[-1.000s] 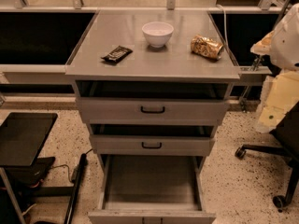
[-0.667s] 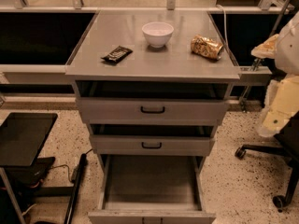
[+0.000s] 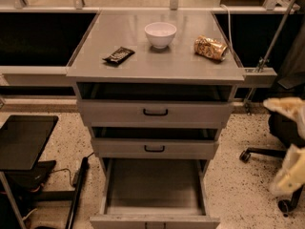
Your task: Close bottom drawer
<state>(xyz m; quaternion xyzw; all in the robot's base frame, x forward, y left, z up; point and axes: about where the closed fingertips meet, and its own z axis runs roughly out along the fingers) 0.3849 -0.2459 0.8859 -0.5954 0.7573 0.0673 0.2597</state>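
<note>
The bottom drawer [image 3: 153, 187] stands pulled far out at the lower edge of the view. To its right, near an office chair base [image 3: 259, 154], the cream gripper [image 3: 289, 171] hangs blurred; it is wide open and holds nothing. Above the bottom drawer, the middle drawer [image 3: 155, 148] and top drawer [image 3: 155, 112] sit slightly ajar. On the cabinet top [image 3: 157, 63] lie a black snack bar [image 3: 118, 55], a white bowl [image 3: 160, 34] and a gold can [image 3: 210, 47].
</note>
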